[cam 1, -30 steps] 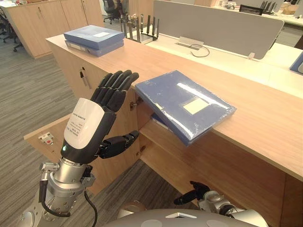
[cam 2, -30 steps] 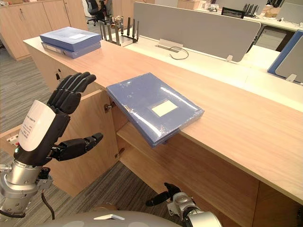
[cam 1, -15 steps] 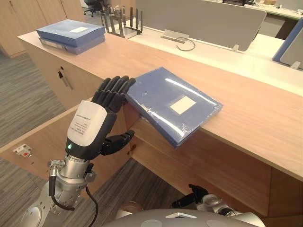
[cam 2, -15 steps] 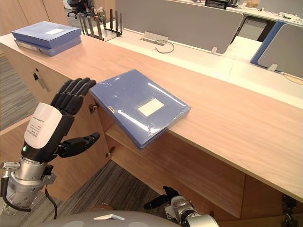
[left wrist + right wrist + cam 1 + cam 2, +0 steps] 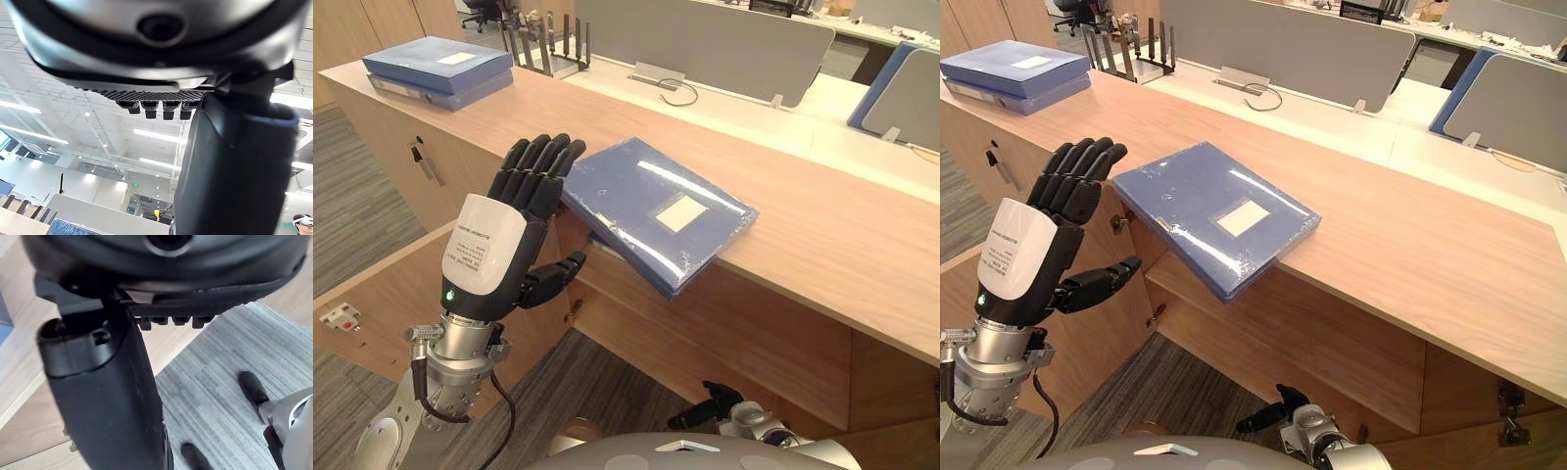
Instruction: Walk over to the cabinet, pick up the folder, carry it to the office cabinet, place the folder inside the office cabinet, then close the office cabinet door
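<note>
Stretching across both eye views, the long light-wood tabletop (image 5: 822, 225) is capping a row of low wooden cabinets. Behind it a grey fabric partition screen (image 5: 705, 44) is standing upright. Under the tabletop, one light-wood cabinet door (image 5: 382, 294) is hanging wide open towards the robot's left, and a wooden shelf (image 5: 1234, 323) is showing inside the opening.

The flat blue folder in shiny plastic wrap (image 5: 651, 211) is lying on the tabletop's near edge, turned at an angle, with its near corner jutting out over the open compartment. A stack of similar blue folders (image 5: 438, 69) is sitting well apart from it at the far left end of the tabletop, near a black wire file rack (image 5: 548, 44).

The left hand (image 5: 494, 245), dark with a white cover on its back, is hovering in front of the open cabinet. Its fingers (image 5: 536, 171) are pointing forward and slanting up and lying close together, with the thumb spread out to the side. The fingertips are just beside the folder's left corner, and whether they are touching it cannot be told. The hand is gripping nothing.

The right hand (image 5: 697, 411) is hanging low by the robot's body above the grey carpet. In its wrist view its fingers (image 5: 171, 322) are looking straight and are holding nothing.
</note>
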You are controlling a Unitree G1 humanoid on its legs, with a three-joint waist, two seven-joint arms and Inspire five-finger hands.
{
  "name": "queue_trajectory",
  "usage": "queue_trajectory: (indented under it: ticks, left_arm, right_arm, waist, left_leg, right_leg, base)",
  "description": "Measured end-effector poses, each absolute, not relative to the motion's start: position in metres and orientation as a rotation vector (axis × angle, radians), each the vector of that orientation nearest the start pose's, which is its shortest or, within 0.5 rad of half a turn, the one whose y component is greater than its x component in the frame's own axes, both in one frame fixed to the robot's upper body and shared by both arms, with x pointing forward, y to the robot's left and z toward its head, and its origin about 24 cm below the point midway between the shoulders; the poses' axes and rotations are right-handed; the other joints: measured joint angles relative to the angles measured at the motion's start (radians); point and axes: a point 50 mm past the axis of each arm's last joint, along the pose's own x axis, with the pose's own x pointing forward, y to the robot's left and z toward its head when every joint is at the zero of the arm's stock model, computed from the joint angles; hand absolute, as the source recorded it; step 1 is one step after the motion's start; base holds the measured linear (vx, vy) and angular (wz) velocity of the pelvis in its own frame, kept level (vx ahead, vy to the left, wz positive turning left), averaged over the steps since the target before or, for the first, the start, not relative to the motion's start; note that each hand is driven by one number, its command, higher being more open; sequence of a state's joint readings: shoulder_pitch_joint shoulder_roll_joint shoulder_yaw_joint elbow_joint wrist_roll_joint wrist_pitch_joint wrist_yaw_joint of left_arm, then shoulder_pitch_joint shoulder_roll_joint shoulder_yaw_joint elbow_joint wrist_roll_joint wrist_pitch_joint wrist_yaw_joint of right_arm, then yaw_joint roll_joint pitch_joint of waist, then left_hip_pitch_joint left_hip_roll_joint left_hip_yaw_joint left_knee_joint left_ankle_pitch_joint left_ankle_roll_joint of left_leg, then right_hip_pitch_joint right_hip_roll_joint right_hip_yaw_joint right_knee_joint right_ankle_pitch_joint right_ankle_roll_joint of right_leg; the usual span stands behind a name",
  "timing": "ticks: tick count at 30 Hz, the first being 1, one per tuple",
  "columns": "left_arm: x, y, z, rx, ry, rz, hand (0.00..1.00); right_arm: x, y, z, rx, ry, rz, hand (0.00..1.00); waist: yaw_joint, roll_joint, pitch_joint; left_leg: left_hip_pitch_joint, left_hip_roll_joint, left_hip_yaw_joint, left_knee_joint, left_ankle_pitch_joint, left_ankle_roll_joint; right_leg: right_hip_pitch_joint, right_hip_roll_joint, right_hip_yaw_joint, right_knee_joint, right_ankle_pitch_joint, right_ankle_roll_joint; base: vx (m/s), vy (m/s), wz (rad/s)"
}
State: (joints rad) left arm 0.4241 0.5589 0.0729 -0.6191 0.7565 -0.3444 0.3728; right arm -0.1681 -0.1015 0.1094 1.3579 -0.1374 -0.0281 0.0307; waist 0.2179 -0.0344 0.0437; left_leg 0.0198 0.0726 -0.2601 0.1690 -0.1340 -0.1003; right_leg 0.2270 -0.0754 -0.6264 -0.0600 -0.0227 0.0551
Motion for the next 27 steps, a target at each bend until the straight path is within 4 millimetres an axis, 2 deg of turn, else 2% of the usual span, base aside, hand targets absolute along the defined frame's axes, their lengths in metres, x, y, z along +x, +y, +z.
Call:
queue_trajectory:
  ticks: [7, 13, 16, 21, 27]
  left_arm:
    - [0.153, 0.171, 0.133, 1.113, -0.731, -0.074, 1.00]
    - [0.156, 0.157, 0.111, 1.071, -0.664, -0.227, 1.00]
    - [0.157, 0.157, 0.103, 1.083, -0.627, -0.263, 1.00]
    - [0.157, 0.158, 0.102, 1.086, -0.623, -0.266, 1.00]
    - [0.160, 0.163, 0.090, 1.165, -0.576, -0.278, 1.00]
  right_arm:
    - [0.131, -0.178, -0.162, -0.290, 1.170, 0.162, 1.00]
    - [0.131, -0.176, -0.162, -0.304, 1.169, 0.177, 1.00]
    - [0.131, -0.174, -0.162, -0.303, 1.167, 0.177, 1.00]
    - [0.130, -0.169, -0.163, -0.296, 1.167, 0.179, 1.00]
    - [0.123, -0.171, -0.165, -0.293, 1.185, 0.171, 1.00]
  waist:
    - [-0.001, -0.001, -0.001]
    - [-0.010, -0.001, -0.001]
    - [-0.018, -0.001, -0.001]
    - [-0.033, 0.000, -0.003]
    - [-0.033, 0.006, -0.015]
  left_leg:
    - [0.000, 0.008, 0.018, 0.000, -0.001, -0.001]
    - [0.002, 0.014, 0.036, 0.001, -0.002, -0.003]
    - [0.006, 0.018, 0.048, 0.001, -0.004, -0.005]
    - [0.006, 0.025, 0.065, 0.001, -0.004, -0.006]
    - [0.006, 0.025, 0.069, 0.000, -0.004, -0.006]
  right_leg:
    - [-0.010, 0.004, 0.019, 0.000, 0.003, -0.004]
    - [-0.016, 0.007, 0.036, 0.000, 0.008, -0.010]
    - [-0.019, 0.009, 0.049, 0.000, 0.010, -0.012]
    - [-0.029, 0.012, 0.068, 0.000, 0.015, -0.017]
    - [-0.031, 0.012, 0.072, 0.001, 0.017, -0.017]
  base:
    - [0.00, -0.004, -0.08]
    - [-0.01, 0.002, -0.08]
    - [-0.01, 0.003, -0.11]
    - [-0.01, 0.000, -0.13]
    - [0.00, 0.002, -0.02]
